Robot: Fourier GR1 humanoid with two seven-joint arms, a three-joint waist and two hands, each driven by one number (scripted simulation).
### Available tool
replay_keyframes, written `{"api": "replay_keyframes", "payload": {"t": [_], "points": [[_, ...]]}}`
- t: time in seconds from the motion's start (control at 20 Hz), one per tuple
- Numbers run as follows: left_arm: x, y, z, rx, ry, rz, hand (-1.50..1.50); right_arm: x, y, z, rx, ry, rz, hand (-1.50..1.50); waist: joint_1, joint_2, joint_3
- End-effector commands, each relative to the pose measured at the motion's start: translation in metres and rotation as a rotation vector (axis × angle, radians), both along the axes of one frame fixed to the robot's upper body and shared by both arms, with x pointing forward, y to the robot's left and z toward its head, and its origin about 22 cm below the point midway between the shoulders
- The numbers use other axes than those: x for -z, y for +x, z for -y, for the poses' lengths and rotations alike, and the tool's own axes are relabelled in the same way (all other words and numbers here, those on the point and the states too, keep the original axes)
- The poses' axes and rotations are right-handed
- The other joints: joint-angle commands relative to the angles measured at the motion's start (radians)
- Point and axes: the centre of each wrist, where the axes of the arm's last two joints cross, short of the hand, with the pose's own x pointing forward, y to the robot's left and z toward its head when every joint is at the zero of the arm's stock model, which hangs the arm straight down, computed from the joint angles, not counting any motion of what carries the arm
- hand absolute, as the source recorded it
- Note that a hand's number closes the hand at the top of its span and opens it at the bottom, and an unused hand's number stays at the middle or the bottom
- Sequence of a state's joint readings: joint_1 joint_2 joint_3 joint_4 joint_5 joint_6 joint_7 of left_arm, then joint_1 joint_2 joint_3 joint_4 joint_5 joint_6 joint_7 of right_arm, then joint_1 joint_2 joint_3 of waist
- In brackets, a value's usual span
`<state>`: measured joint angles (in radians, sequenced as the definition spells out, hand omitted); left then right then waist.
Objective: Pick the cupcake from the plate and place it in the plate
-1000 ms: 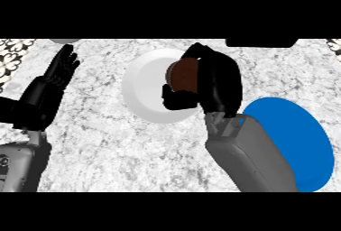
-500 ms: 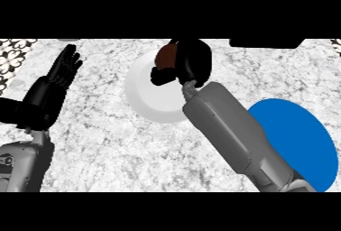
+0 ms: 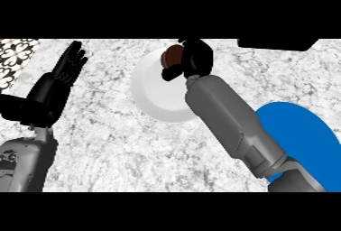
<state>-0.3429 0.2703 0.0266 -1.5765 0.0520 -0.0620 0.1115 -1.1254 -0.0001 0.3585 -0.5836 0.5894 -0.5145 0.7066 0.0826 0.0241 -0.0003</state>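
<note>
A brown cupcake (image 3: 172, 55) sits at the far side of the white plate (image 3: 154, 94) near the counter's middle. My right hand (image 3: 193, 61) lies over the plate's far right part, its fingers curled round the cupcake and hiding most of it. A blue plate (image 3: 300, 135) rests at the right, partly behind my right forearm (image 3: 230, 122). My left hand (image 3: 57, 85) stays open at the left edge, fingers up, away from both plates.
A patterned tile area (image 3: 16, 54) shows at the far left corner. A dark object (image 3: 276, 43) sits at the counter's far right edge. Marble counter (image 3: 126, 153) spreads in front of the plates.
My right hand has reached farther over the white plate and stays curled round the cupcake at the plate's far side. The left hand has barely moved.
</note>
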Motion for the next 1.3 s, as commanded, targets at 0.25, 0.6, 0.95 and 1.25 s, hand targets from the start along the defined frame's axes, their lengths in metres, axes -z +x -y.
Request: {"api": "replay_keyframes", "payload": {"t": [0.25, 0.6, 0.95, 1.25], "points": [[-0.008, 0.006, 0.013, 0.03, -0.011, 0.01, 0.0, 0.004, 0.009, 0.008, -0.026, 0.211, 0.059, -1.5, 0.025, 0.009, 0.001], [-0.012, 0.012, 0.017, 0.037, 0.001, 0.013, 0.0, -0.001, 0.008, 0.01, 0.067, 0.395, 0.288, -1.5, 0.032, 0.008, 0.002], [-0.001, -0.002, -0.009, -0.035, 0.003, -0.013, 0.0, 0.006, 0.006, 0.026, 0.097, 0.571, 0.331, -1.5, -0.042, -0.015, 0.001], [0.002, -0.01, -0.021, -0.088, -0.012, -0.017, 0.0, 0.015, 0.006, 0.074, 0.096, 0.623, 0.36, -1.5, -0.078, -0.024, 0.001]]}}
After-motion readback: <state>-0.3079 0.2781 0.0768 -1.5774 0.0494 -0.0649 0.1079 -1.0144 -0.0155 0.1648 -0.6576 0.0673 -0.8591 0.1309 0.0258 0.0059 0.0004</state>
